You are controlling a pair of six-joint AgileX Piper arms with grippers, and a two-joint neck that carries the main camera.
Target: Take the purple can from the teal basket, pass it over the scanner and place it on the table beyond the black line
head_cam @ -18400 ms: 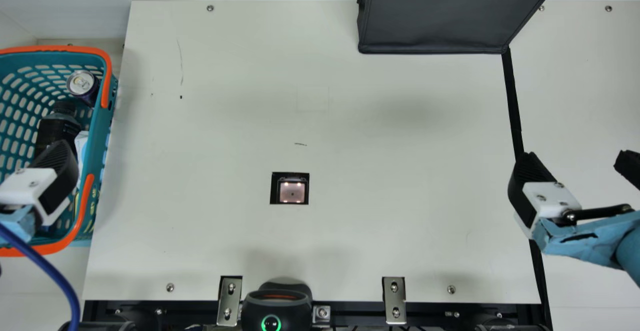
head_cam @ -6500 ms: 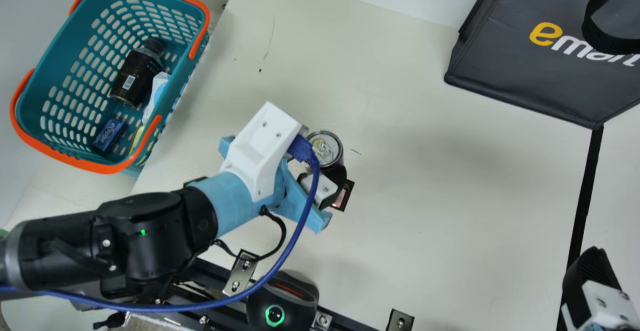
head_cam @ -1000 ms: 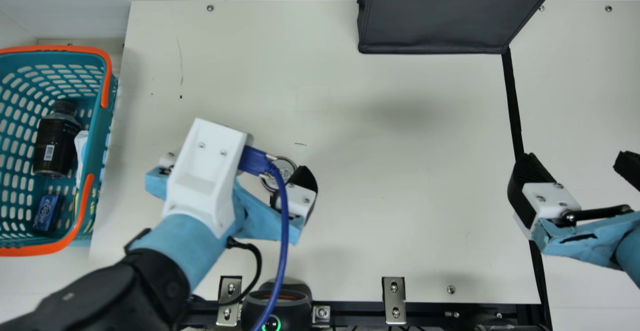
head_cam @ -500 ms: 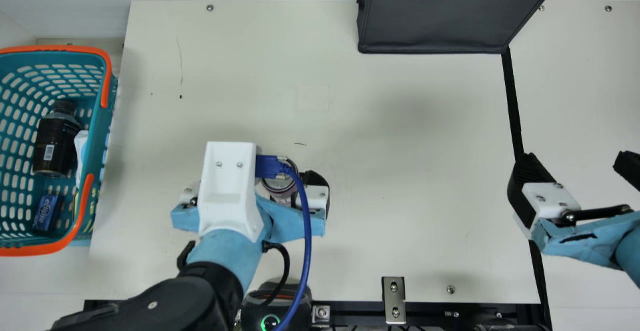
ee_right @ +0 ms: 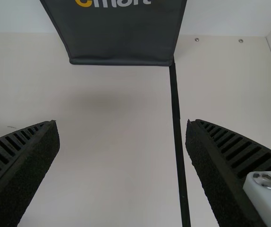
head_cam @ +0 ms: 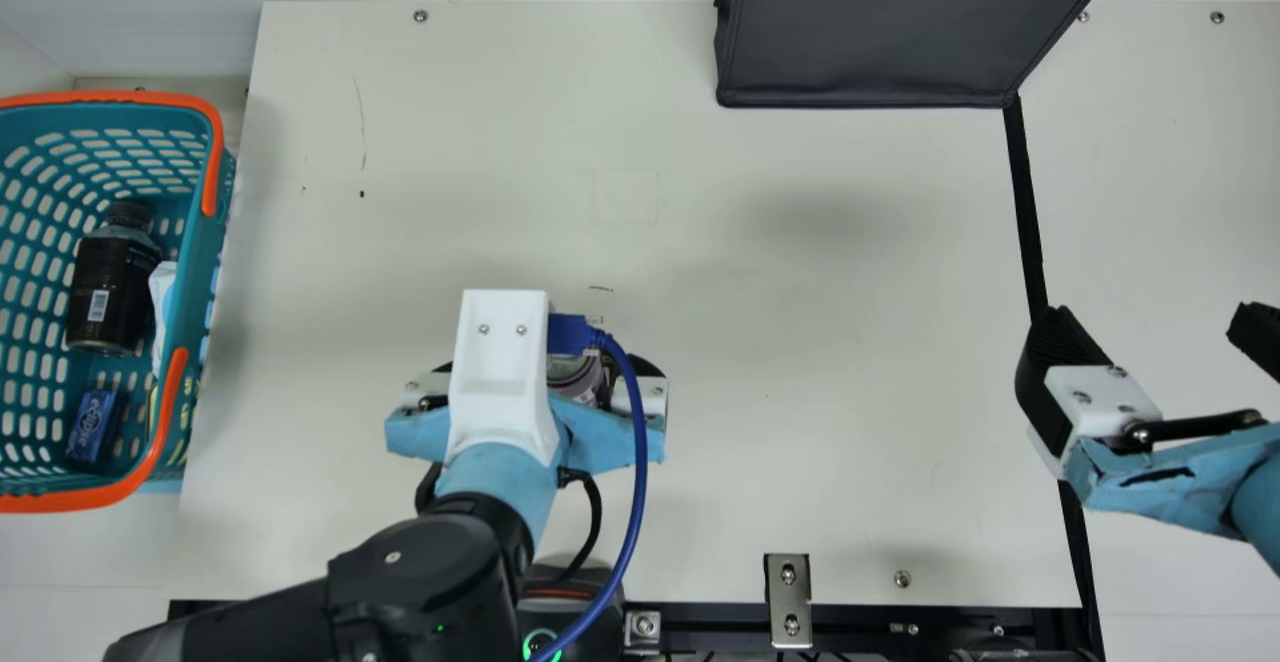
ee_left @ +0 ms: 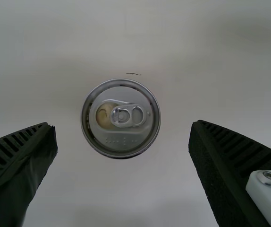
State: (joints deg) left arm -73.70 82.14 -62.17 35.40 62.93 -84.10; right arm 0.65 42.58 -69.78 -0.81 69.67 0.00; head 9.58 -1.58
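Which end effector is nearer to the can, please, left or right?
Left. The left end effector is at the can, its open fingers on either side. The right end effector is far off, by the black line.

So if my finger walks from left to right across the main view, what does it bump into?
Teal basket, then purple can, then dark bag, then black line.

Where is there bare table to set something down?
Between the basket and the bag, and between the can and the black line. It's crowded at the can, between the left gripper's fingers, and under the right gripper.
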